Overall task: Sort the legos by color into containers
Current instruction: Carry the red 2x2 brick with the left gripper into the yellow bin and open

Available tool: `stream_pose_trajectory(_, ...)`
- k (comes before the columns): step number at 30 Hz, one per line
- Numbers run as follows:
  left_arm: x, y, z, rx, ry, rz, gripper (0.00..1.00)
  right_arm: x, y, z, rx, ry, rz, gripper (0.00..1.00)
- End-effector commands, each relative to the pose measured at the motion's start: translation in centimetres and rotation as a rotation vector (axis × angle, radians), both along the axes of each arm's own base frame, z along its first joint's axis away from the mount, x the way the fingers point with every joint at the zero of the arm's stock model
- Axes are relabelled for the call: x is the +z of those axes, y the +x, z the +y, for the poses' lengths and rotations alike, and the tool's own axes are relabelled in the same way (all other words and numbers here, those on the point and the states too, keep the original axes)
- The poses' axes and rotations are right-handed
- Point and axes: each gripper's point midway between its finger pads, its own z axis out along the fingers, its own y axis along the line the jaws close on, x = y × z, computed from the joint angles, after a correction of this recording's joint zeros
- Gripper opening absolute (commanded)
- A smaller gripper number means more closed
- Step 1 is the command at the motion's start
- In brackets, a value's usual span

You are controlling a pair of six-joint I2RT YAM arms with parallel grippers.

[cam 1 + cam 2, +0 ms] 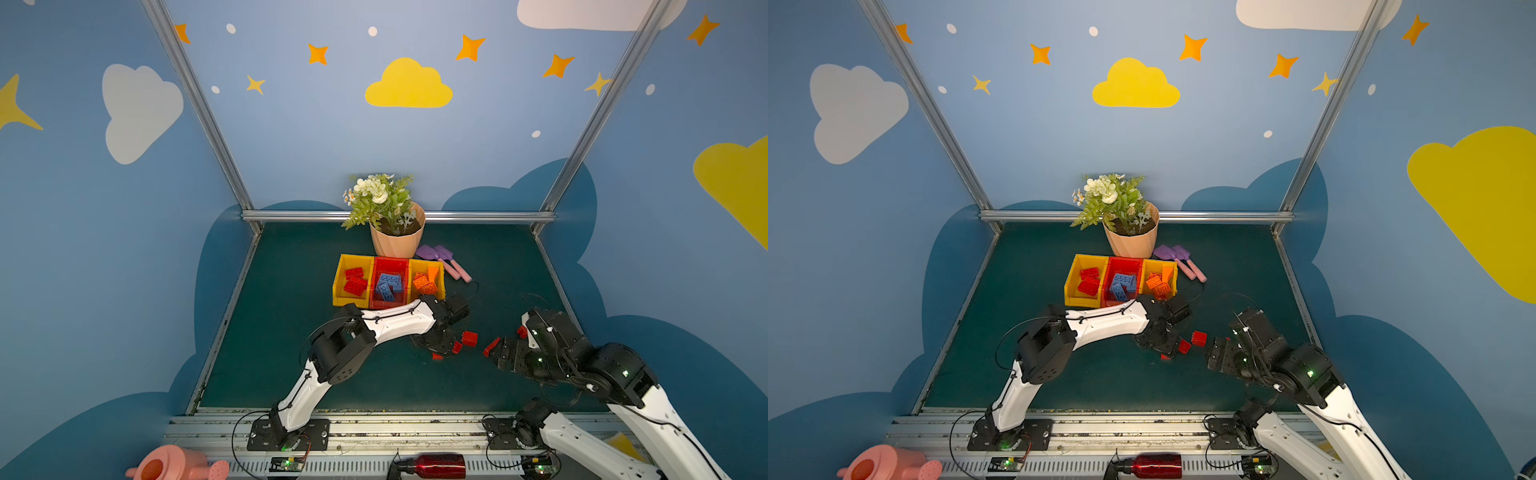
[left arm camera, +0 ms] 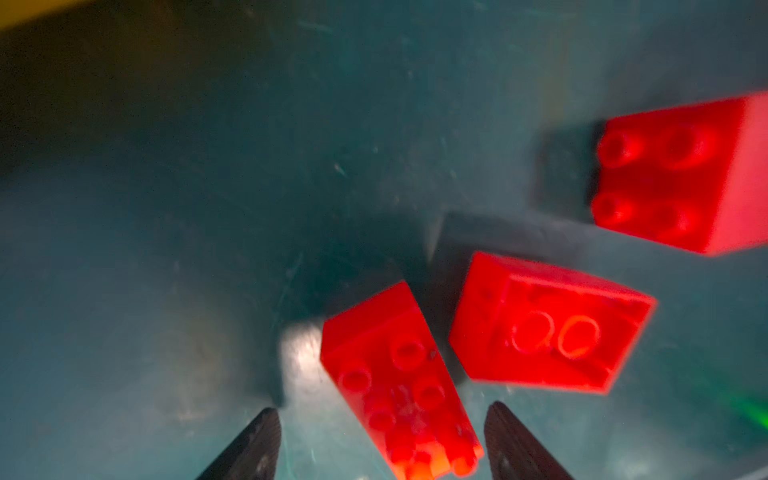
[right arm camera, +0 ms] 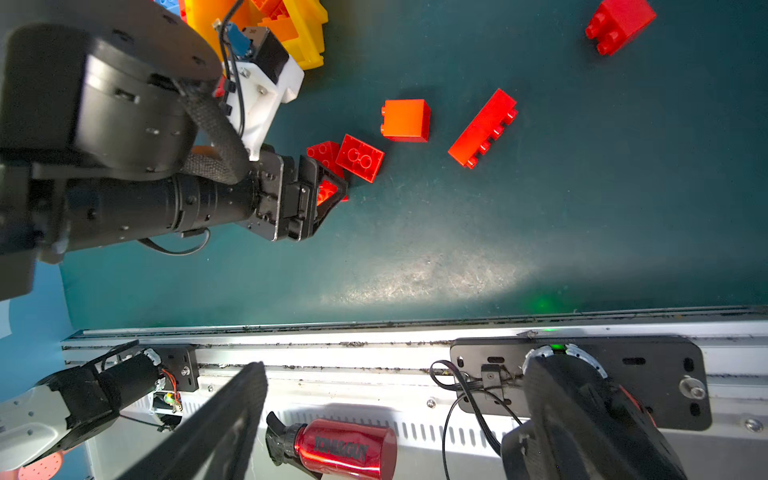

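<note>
Left gripper (image 2: 382, 406) low in frame, spread astride studs-up red brick (image 2: 386, 365) (likely aligned for pinch, no contact seen); right gripper (image 3: 395, 365) spread, empty, parked aside, likely giving room.

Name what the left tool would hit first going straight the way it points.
The studded red brick lying between the open fingers of the left tool, in the wrist view; the green mat lies just under it. Blur leaves depth uncertain.
</note>
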Motion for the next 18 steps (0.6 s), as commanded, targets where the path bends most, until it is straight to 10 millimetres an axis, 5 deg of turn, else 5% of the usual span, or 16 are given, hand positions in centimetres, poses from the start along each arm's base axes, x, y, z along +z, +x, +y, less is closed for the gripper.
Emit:
stream_pose_trajectory(1, -0.4, 0.8, 0.9, 0.019, 0.056, -0.018, 0.75, 0.4, 0.0, -0.5, -0.013, -0.013, -0.011, 0.94)
stream_pose_trajectory(7, -1.2, 2.1, 1.5, 0.056, 0.076, -0.017, 0.67, 0.6, 0.2, -0.4, -0.002, -0.021, -0.018, 0.94)
stream_pose_trajectory(18, -0.8, 3.2, 3.2, 0.088, 0.096, -0.014, 0.18, 1.5, 1.5, 0.4, 0.032, -0.032, -0.048, 0.94)
